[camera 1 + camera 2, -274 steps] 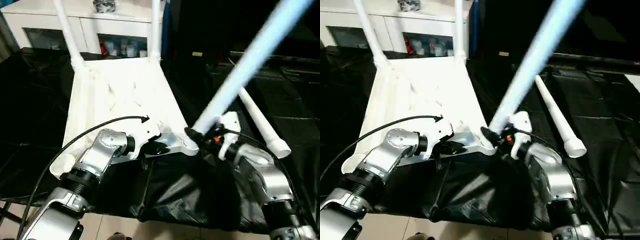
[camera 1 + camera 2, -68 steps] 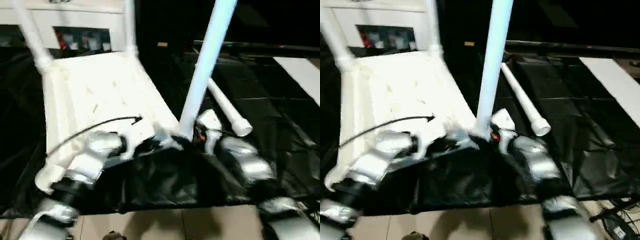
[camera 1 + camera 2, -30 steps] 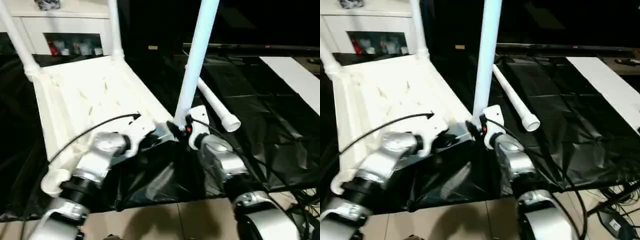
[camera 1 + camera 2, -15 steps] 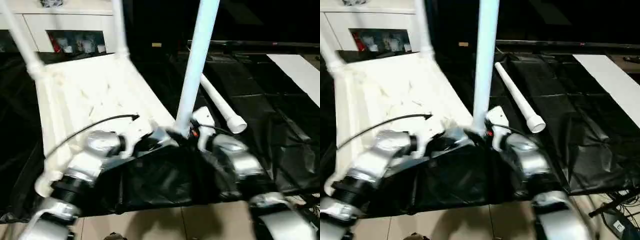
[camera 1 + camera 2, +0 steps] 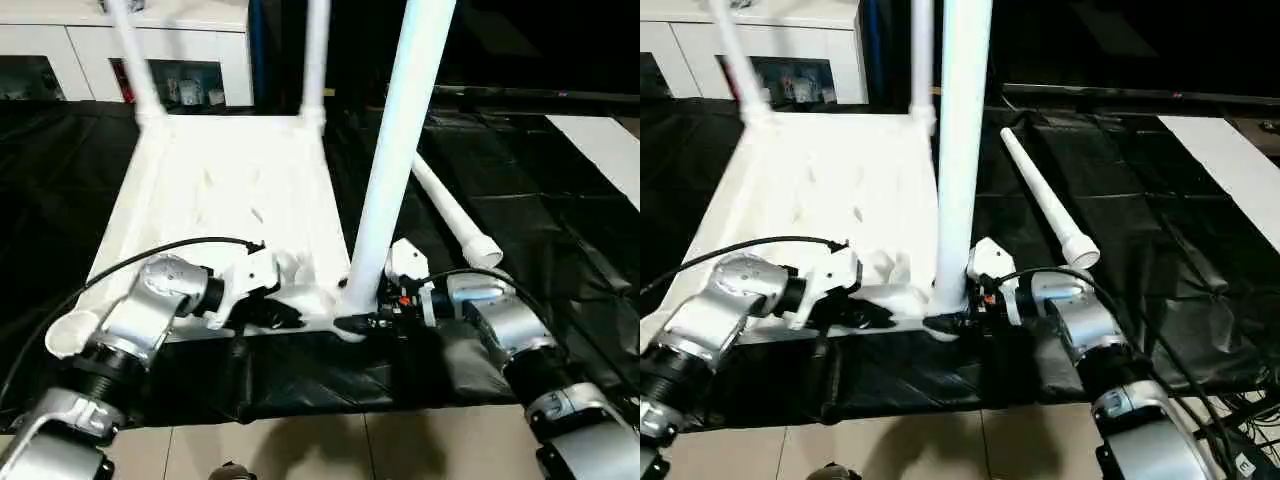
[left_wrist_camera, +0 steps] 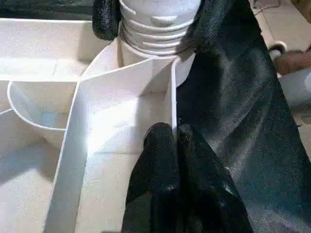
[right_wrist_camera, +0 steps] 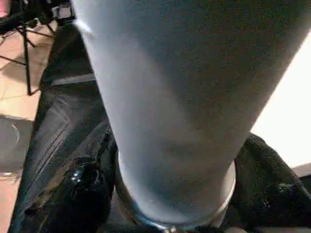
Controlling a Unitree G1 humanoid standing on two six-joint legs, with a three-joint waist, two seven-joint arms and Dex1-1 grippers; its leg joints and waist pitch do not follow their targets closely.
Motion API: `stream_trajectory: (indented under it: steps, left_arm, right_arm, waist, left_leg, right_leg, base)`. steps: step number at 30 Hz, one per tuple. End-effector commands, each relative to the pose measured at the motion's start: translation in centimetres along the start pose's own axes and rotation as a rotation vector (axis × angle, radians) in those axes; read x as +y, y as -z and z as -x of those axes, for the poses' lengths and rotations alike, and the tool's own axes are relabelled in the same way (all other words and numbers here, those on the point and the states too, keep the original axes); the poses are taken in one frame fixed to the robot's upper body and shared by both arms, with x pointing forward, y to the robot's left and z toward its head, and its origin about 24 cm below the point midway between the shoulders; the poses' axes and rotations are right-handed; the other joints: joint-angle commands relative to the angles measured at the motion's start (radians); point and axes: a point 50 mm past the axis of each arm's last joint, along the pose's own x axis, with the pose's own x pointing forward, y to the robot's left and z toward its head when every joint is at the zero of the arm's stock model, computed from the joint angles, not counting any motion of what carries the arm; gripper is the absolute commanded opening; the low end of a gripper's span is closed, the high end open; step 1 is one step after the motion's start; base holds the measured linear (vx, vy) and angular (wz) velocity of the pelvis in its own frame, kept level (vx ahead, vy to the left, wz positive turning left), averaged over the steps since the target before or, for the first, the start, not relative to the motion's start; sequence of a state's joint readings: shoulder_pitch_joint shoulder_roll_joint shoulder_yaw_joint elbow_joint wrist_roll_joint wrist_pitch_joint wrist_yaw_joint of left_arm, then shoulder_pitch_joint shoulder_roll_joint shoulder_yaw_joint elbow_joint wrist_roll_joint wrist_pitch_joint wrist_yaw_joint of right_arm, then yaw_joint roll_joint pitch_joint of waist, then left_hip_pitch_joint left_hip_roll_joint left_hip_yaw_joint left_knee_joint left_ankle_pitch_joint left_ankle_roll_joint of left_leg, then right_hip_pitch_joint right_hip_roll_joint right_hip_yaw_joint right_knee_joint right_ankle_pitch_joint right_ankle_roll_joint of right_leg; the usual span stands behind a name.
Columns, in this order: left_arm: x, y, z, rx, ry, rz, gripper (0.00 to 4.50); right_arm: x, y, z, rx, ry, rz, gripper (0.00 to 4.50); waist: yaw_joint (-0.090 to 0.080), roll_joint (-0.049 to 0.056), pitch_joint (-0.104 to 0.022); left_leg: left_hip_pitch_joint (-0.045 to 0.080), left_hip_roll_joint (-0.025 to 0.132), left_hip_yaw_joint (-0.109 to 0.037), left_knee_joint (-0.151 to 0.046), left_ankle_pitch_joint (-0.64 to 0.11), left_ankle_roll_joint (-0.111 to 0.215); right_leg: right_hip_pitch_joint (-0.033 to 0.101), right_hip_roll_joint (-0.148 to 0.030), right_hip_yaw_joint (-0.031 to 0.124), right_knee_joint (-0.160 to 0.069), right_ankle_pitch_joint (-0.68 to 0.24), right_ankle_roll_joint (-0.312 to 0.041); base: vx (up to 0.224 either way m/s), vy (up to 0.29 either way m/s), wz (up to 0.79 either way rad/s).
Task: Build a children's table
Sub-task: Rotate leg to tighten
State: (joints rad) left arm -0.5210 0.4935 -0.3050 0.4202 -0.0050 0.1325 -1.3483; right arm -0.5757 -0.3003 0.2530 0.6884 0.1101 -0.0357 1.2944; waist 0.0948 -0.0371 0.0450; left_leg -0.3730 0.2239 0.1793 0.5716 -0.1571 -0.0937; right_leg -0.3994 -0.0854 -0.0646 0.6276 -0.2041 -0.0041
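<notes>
Tabletop [image 5: 230, 200] carries three upright legs [image 5: 400, 150]; fourth leg [image 5: 455, 215] lies beside

- A white cabinet [image 5: 150, 45] with glass doors stands along the far wall, small items dim behind the glass.
- Black plastic sheeting [image 5: 560, 230] covers the work surface, creased and glossy.
- Pale floor tiles [image 5: 430, 445] show at the near edge.
- Cables [image 5: 1240, 425] trail on the floor.

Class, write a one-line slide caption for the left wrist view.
Left gripper pinches the tabletop rim while the right gripper's fingers straddle the leg at the corner socket.
</notes>
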Motion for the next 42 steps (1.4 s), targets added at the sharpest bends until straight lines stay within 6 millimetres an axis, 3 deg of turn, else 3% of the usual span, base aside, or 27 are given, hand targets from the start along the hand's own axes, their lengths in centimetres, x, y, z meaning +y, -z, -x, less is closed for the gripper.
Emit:
stream_trajectory:
  steps: [1,6,10,11,13,15,17,20,21,22,28,30,36,40,42]
  left_arm:
    - [0.1,-0.6,-0.8,0.005,0.024,-0.033,0.00]
    - [0.1,-0.8,-1.3,-0.029,-0.024,-0.007,0.00]
    - [0.7,-1.1,-2.6,-0.029,-0.159,0.043,0.00]
    - [0.7,-1.2,-2.8,-0.037,-0.174,0.050,0.00]
    - [0.5,-2.1,-4.6,-0.056,-0.224,0.074,0.00]
    - [0.5,-2.4,-5.3,-0.057,-0.248,0.081,0.00]
    - [0.4,-3.0,-6.5,-0.073,-0.286,0.114,0.00]
    - [0.2,-3.4,-7.5,-0.083,-0.301,0.140,0.00]
    - [0.1,-3.5,-7.8,-0.085,-0.305,0.148,0.00]
    - [0.0,-3.5,-8.1,-0.084,-0.307,0.150,0.00]
    - [0.1,-2.9,-7.1,-0.054,-0.304,0.117,0.00]
    - [0.1,-2.7,-6.7,-0.052,-0.289,0.083,0.00]
    - [-0.7,-1.4,-4.6,-0.030,-0.141,-0.014,0.00]
    - [-0.8,-1.3,-3.4,-0.034,-0.068,-0.028,0.00]
    - [-0.8,-1.3,-3.0,-0.034,-0.043,-0.032,0.00]
  right_arm:
    - [0.4,-0.4,-0.8,0.007,-0.069,0.011,2.84]
    - [0.4,0.0,-1.4,-0.065,0.042,-0.066,2.74]
    - [-1.0,0.7,-2.3,-0.124,0.352,-0.186,2.72]
    - [-1.1,0.9,-2.5,-0.124,0.398,-0.210,2.72]
    - [-1.5,1.4,-3.5,-0.134,0.557,-0.260,2.72]
    - [-1.6,1.5,-3.9,-0.132,0.607,-0.267,2.72]
    - [-1.6,1.4,-4.6,-0.143,0.667,-0.300,2.72]
    - [-1.5,1.2,-5.5,-0.150,0.702,-0.327,2.72]
    - [-1.4,1.1,-5.9,-0.154,0.707,-0.330,2.72]
    - [-1.2,0.8,-6.3,-0.166,0.705,-0.327,3.28]
    - [-1.3,-0.4,-6.0,-0.227,0.666,-0.271,3.77]
    - [-1.3,-0.6,-5.3,-0.235,0.629,-0.231,3.82]
    - [-0.4,-0.2,-2.4,-0.179,0.376,-0.110,3.82]
    - [0.1,0.1,-0.9,-0.115,0.245,-0.051,3.82]
    - [0.2,0.1,-0.6,-0.096,0.205,-0.035,3.82]
  waist:
    - [0.000,0.004,-0.061]
    - [0.001,0.004,-0.059]
    - [-0.009,0.003,-0.050]
    - [-0.015,0.002,-0.051]
    - [-0.022,0.002,-0.050]
    - [-0.030,0.002,-0.050]
    - [-0.034,-0.005,-0.051]
    - [-0.033,-0.004,-0.052]
    - [-0.033,-0.002,-0.052]
    - [-0.034,-0.002,-0.052]
    - [-0.035,0.000,-0.053]
    - [-0.033,0.001,-0.056]
    - [-0.027,0.002,-0.061]
    - [-0.015,0.002,-0.060]
    - [-0.010,0.003,-0.059]
  left_leg:
    - [0.015,0.010,0.006,-0.059,-0.214,0.032]
    - [0.015,0.010,0.006,-0.060,-0.220,0.027]
    - [0.021,0.008,0.000,-0.069,-0.310,-0.014]
    - [0.016,0.006,-0.005,-0.071,-0.317,-0.031]
    - [0.015,0.007,-0.008,-0.074,-0.329,-0.039]
    - [0.021,0.007,-0.007,-0.073,-0.343,-0.043]
    - [0.018,0.004,-0.006,-0.070,-0.347,-0.031]
    - [0.017,0.004,-0.005,-0.069,-0.338,-0.017]
    - [0.017,0.004,-0.005,-0.070,-0.339,-0.017]
    - [0.017,0.004,-0.005,-0.070,-0.344,-0.016]
    - [0.014,0.004,-0.006,-0.072,-0.353,-0.014]
    - [0.010,0.004,-0.008,-0.072,-0.336,-0.007]
    - [0.007,0.005,0.000,-0.063,-0.229,0.036]
    - [0.015,0.008,0.004,-0.062,-0.216,0.040]
    - [0.017,0.009,0.004,-0.063,-0.227,0.036]
  right_leg:
    - [0.046,-0.044,0.040,-0.069,-0.110,-0.229]
    - [0.045,-0.045,0.040,-0.071,-0.118,-0.228]
    - [0.037,-0.052,0.041,-0.090,-0.310,-0.184]
    - [0.041,-0.054,0.039,-0.095,-0.376,-0.154]
    - [0.038,-0.051,0.039,-0.098,-0.390,-0.140]
    - [0.031,-0.051,0.039,-0.102,-0.387,-0.144]
    - [0.032,-0.049,0.038,-0.104,-0.394,-0.140]
    - [0.030,-0.046,0.040,-0.103,-0.367,-0.141]
    - [0.029,-0.046,0.040,-0.103,-0.362,-0.141]
    - [0.029,-0.044,0.039,-0.104,-0.354,-0.138]
    - [0.031,-0.043,0.039,-0.103,-0.329,-0.136]
    - [0.036,-0.044,0.039,-0.100,-0.297,-0.138]
    - [0.046,-0.039,0.041,-0.078,-0.083,-0.197]
    - [0.046,-0.040,0.041,-0.073,-0.062,-0.228]
    - [0.045,-0.041,0.041,-0.075,-0.075,-0.227]
  base:
    - [0.000,0.000,0.00]
    - [0.000,0.000,0.00]
    - [0.000,0.000,0.00]
    - [0.000,0.000,0.00]
    - [0.000,0.000,0.00]
    - [0.000,0.000,0.00]
    - [0.000,0.000,0.00]
    - [0.000,0.000,0.00]
    - [0.000,0.000,0.00]
    - [0.000,0.000,0.00]
    - [0.000,0.000,0.00]
    - [0.000,0.000,0.00]
    - [0.000,0.000,0.00]
    - [0.000,0.000,0.00]
    - [0.000,0.000,0.00]
